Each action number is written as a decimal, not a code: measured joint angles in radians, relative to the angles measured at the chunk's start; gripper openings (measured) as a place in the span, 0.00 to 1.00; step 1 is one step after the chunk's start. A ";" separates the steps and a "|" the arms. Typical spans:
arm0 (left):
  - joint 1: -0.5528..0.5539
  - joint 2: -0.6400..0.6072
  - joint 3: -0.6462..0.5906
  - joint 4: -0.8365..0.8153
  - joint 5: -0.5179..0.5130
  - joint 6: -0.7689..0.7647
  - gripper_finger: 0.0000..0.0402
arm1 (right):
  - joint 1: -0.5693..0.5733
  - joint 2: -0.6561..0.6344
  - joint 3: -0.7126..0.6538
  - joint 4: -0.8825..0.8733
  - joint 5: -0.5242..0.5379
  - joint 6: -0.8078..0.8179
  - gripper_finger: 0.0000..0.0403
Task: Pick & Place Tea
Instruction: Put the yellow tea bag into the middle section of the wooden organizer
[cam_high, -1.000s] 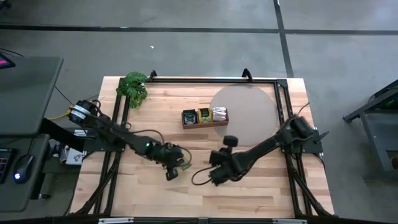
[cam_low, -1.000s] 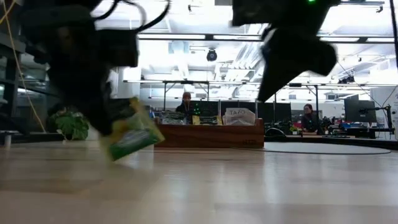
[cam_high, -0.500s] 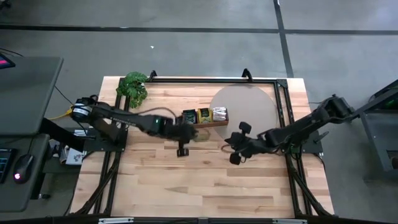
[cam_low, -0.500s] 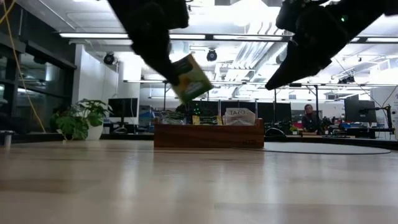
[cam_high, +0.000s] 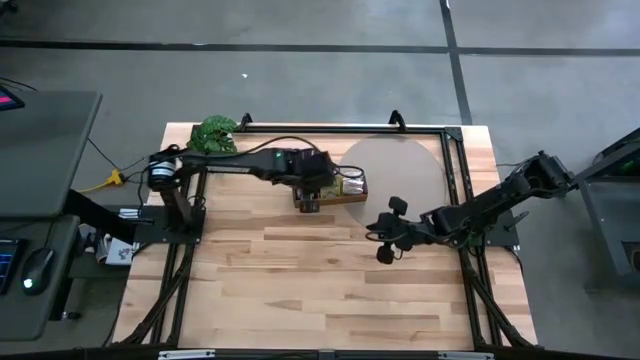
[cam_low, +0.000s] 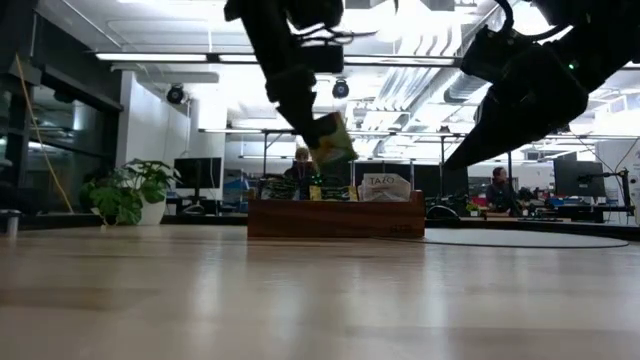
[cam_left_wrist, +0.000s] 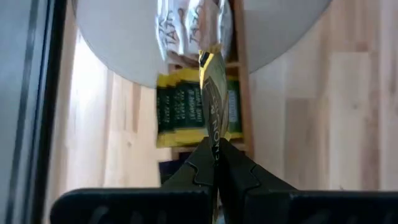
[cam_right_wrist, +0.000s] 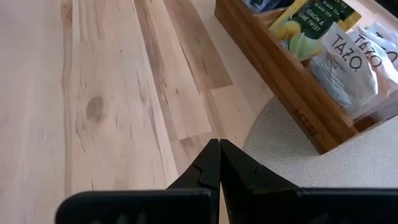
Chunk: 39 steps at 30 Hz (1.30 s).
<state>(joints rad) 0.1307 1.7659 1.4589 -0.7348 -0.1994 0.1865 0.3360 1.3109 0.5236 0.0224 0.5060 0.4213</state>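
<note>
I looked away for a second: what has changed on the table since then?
The left gripper, shut on a yellow-green tea sachet, carried it from the table's front up over the wooden tray. The right gripper, shut and empty, pulled back toward the round grey mat. Tray, its sachets and plant stayed put.

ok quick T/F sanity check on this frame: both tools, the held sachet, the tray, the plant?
1. The left tool is shut on a tea sachet. True.
2. That sachet lies on the table. False: it hangs in the air above the wooden tray.
3. The right tool holds a sachet. False: it is shut on nothing.
4. The tray sits partly on the round grey mat. True.
5. The plant is inside the tray. False: it stands at a far table corner.
</note>
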 joint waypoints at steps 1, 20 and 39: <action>0.006 0.020 0.029 -0.019 -0.005 0.015 0.00 | 0.002 0.000 0.000 0.001 0.000 0.000 0.00; 0.013 0.271 0.247 -0.228 -0.097 0.030 0.00 | 0.007 0.000 0.000 -0.003 0.000 0.004 0.00; 0.013 0.296 0.244 -0.242 -0.004 0.015 0.00 | 0.007 0.000 0.000 0.006 0.000 0.028 0.00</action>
<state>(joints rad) 0.1440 2.0617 1.7031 -0.9773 -0.2039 0.2014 0.3431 1.3113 0.5238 0.0280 0.5060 0.4491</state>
